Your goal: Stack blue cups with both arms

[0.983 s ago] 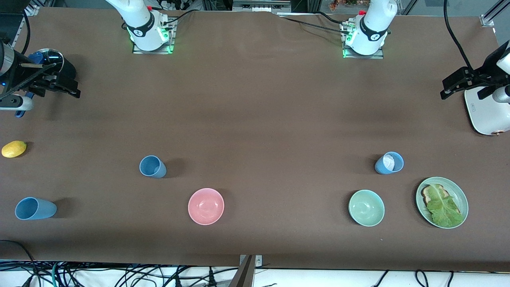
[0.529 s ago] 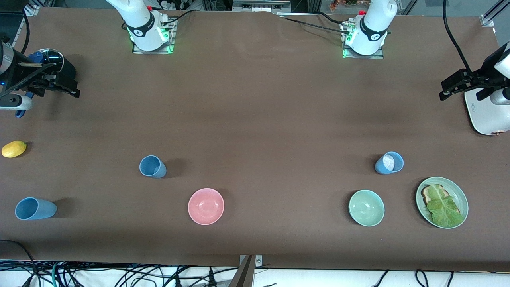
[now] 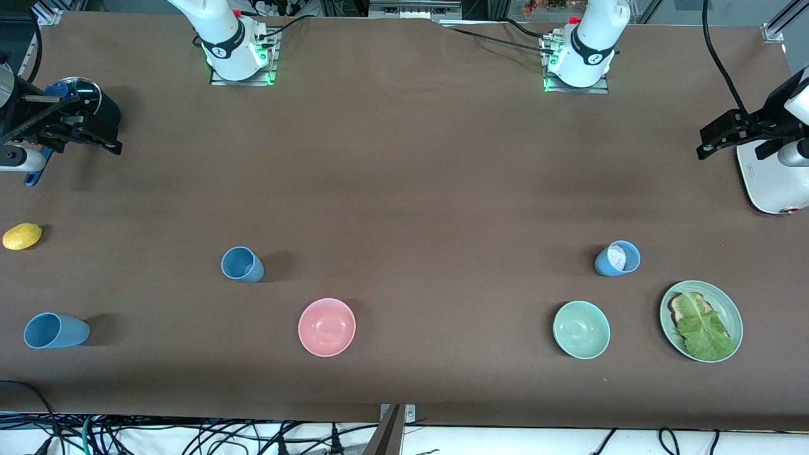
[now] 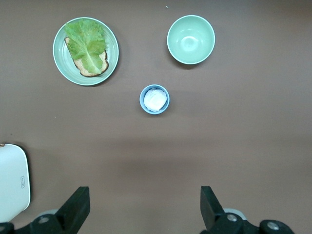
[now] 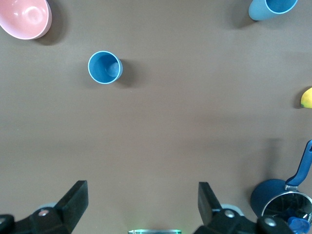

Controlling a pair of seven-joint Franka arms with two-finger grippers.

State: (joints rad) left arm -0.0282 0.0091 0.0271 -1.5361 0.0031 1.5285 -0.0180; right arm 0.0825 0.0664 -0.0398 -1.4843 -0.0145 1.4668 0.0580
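Observation:
Three light-blue cups are on the brown table. One cup (image 3: 242, 264) (image 5: 104, 67) stands beside the pink bowl. A second cup (image 3: 55, 330) (image 5: 272, 8) is near the right arm's end, nearer the front camera. The third cup (image 3: 617, 258) (image 4: 154, 99) holds something white and stands near the pale green bowl. My right gripper (image 3: 101, 136) (image 5: 141, 202) hangs open and empty over the right arm's end of the table, by the saucepan. At the other end, the left gripper (image 3: 711, 136) (image 4: 145, 204) hangs open and empty beside a white appliance. Both are well away from the cups.
A pink bowl (image 3: 327, 327) and a pale green bowl (image 3: 581, 329) sit nearer the front camera. A green plate (image 3: 728, 303) carries bread and lettuce. A lemon (image 3: 22, 236) and a navy saucepan (image 5: 285, 200) lie at the right arm's end. A white appliance (image 3: 771, 183) stands at the left arm's end.
The right gripper has barely moved. The left gripper has barely shifted. The cups have not moved.

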